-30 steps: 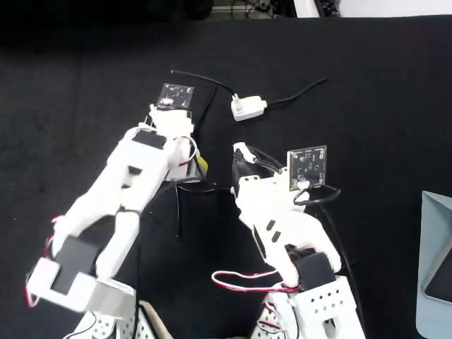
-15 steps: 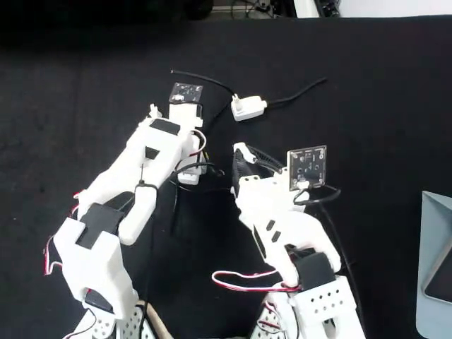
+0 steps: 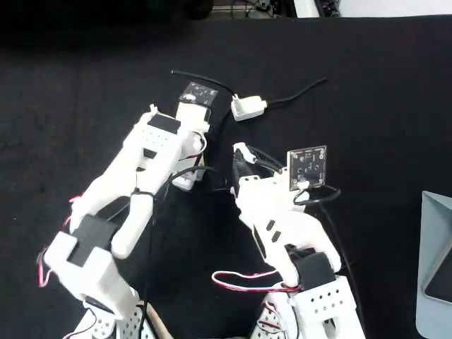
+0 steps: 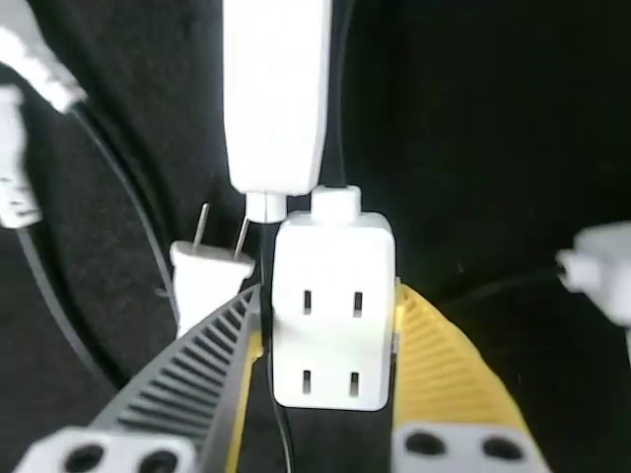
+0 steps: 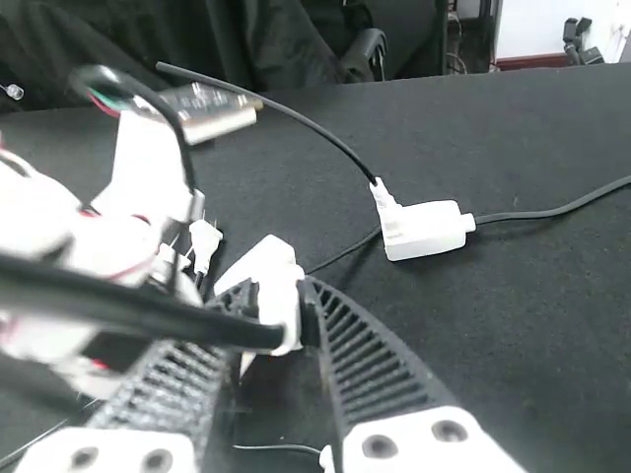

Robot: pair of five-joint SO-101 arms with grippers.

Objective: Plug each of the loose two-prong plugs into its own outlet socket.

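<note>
A white boxy adapter [image 3: 247, 107] on a black cable lies toward the black worktop's [image 3: 381, 85] far edge. Mid-worktop, the left tool [image 4: 328, 296] points down, clamped on a white four-slot outlet block [image 4: 333, 345], with a white two-prong plug [image 4: 209, 274] just beside. The right tool [image 5: 281, 294] sits near; its grip cannot be told.

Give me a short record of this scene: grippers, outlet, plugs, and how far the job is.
left gripper: shut on the outlet
outlet: white, two sockets, both empty
plug: loose beside the outlet, prongs bare
adapter: on the table, apart from both arms, black cords attached
right gripper: near the plug, a white piece at its tip
progress: the outlet holds no plug yet
</note>
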